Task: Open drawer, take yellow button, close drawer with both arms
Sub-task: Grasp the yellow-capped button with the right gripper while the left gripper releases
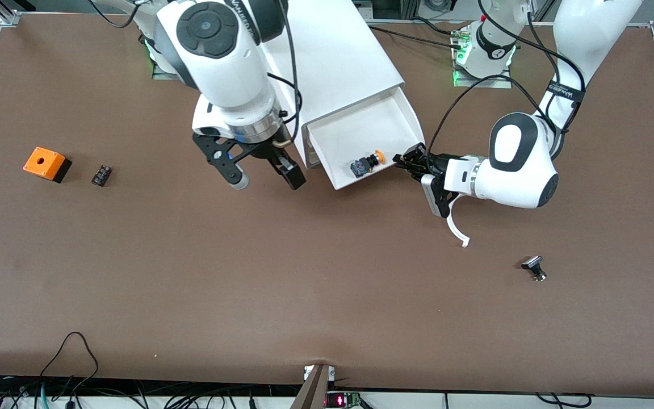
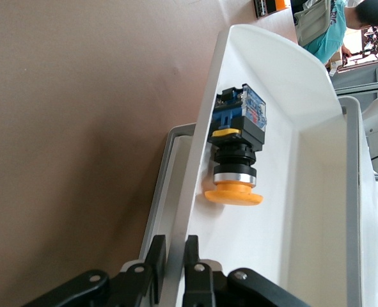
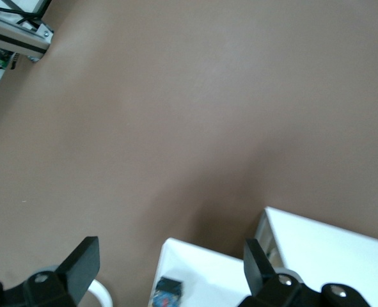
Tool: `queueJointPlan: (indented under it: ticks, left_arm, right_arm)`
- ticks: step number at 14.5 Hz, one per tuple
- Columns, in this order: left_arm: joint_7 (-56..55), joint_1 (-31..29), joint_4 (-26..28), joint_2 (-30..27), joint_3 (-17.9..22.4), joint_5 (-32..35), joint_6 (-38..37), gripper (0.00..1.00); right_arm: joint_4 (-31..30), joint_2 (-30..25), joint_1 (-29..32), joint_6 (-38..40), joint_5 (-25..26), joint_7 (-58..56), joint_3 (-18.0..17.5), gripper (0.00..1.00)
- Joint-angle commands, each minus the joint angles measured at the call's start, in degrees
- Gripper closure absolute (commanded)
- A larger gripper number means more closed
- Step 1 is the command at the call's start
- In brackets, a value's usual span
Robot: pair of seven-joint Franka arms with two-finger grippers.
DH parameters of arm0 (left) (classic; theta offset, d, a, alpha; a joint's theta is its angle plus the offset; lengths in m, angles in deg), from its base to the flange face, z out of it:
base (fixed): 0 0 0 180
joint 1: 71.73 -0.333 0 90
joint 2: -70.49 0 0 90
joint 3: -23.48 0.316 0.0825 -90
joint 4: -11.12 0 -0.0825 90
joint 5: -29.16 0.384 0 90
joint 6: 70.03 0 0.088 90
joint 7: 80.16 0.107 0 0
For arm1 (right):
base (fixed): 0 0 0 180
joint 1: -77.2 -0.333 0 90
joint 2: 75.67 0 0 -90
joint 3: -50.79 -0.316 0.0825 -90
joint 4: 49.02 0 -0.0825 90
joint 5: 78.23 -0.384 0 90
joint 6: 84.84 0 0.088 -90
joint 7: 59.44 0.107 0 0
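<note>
You've got the cabinet at the table's edge by the arm bases, its top drawer pulled out. Right gripper hovers over the table beside the drawer's front corner, jaws released wide. Left gripper has its jaws nipped on the drawer's front wall. Button lies in the drawer's front corner, just beside the left gripper.

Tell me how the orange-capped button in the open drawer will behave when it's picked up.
The button lies on its side in the drawer, so the round orange cap would probably let it roll a little if nudged. The cap is wider than the neck, so it may pivot if pinched there. The squared black body looks rigid and seems the steadier place to grip.
</note>
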Motion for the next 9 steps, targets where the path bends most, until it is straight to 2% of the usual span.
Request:
queueJointPlan:
  ticks: [1, 5, 7, 9]
  left_arm:
    - [-1.0, -0.5, -1.2, 1.2, 0.7, 3.4, 1.8, 0.0]
    - [-7.8, -3.7, -4.1, -4.3, 1.3, 9.1, -8.5, 0.0]
    - [-14.8, -4.1, -11.0, -4.2, 1.5, 10.2, -17.4, 0.0]
    - [-22.1, -4.1, -15.2, -4.3, 1.0, 15.5, -22.0, 0.0]
  right_arm:
    - [2.4, 1.7, -2.6, -2.9, -0.5, 7.6, 0.4, 0.0]
    - [2.4, 3.5, -5.5, -8.0, -0.5, 15.8, 0.4, 0.0]
    - [2.4, 4.5, -6.7, -9.8, -0.6, 18.4, 0.2, 0.0]
    - [2.4, 5.9, -8.0, -12.0, -0.6, 20.8, 0.2, 0.0]
